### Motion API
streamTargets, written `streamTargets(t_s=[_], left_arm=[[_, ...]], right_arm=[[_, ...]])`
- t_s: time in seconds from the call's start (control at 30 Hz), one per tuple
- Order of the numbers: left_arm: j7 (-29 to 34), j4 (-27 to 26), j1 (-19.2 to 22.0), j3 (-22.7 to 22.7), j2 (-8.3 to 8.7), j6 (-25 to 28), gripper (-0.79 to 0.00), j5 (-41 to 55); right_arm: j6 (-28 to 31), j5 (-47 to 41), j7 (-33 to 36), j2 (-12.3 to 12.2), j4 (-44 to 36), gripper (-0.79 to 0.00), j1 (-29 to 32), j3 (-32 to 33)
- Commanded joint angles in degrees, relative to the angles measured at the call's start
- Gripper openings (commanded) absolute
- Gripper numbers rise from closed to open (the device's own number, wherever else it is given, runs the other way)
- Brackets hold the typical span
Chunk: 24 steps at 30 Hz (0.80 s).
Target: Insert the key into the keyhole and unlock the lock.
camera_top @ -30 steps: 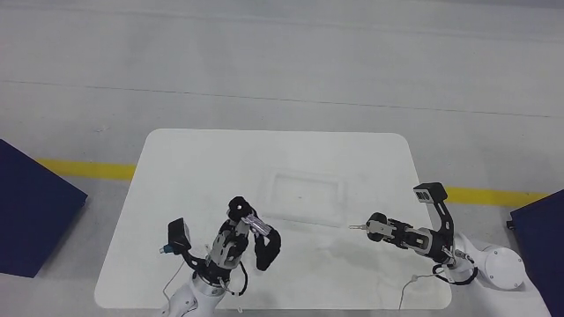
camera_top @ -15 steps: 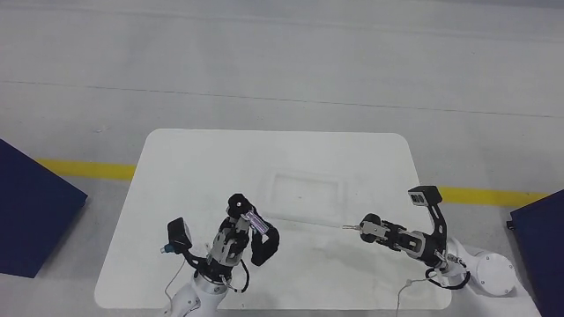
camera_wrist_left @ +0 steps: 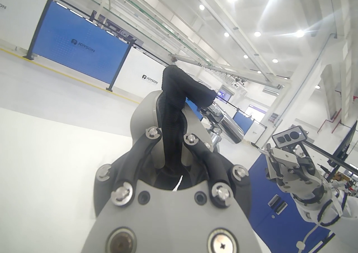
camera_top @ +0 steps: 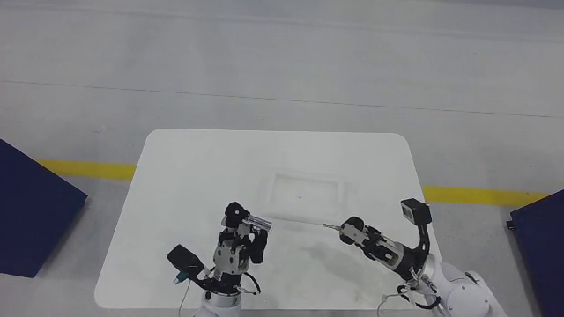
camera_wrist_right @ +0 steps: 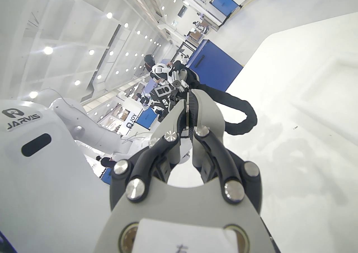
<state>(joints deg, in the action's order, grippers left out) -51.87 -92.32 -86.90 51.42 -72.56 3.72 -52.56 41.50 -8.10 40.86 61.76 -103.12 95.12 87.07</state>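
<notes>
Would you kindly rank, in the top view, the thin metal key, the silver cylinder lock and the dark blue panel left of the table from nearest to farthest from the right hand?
1. thin metal key: in the right hand itself.
2. silver cylinder lock: held by the left hand.
3. dark blue panel: beyond the table's left edge.

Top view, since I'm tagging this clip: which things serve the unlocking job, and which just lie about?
Job: lock, held in the left gripper; key, held in the right gripper.
Lying about: table; blue panel beside it.
</notes>
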Motion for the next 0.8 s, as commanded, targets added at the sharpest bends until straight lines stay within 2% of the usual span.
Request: streamTargets(t_s=[0.0, 0.4, 0.53, 0.77], left_arm=[[0.25, 0.28, -0.01, -0.28, -0.15, -0.32, -0.785, 0.36], [1.12, 0.05, -0.24, -0.43, -0.26, -0.38, -0.785, 1.08], [-1.09, 0.39, -0.32, -1.48, -1.32, -4.08, -0.785, 2.39], [-7.67, 4.91, 2.26, -4.34, -3.97, -10.50, -0.785, 3.34]], right_arm=[[-0.12, 0.85, -1.24, 0.10, -0.02, -0.785, 0.12, -0.55], [-0.87, 0.85, -1.57, 0.13, 0.01, -0.785, 0.23, -0.81], [-2.38, 3.01, -4.30, 0.37, -0.51, -0.785, 0.26, -2.24], [-3.38, 7.46, -10.54, 1.01, -0.58, -0.785, 0.64, -5.43]])
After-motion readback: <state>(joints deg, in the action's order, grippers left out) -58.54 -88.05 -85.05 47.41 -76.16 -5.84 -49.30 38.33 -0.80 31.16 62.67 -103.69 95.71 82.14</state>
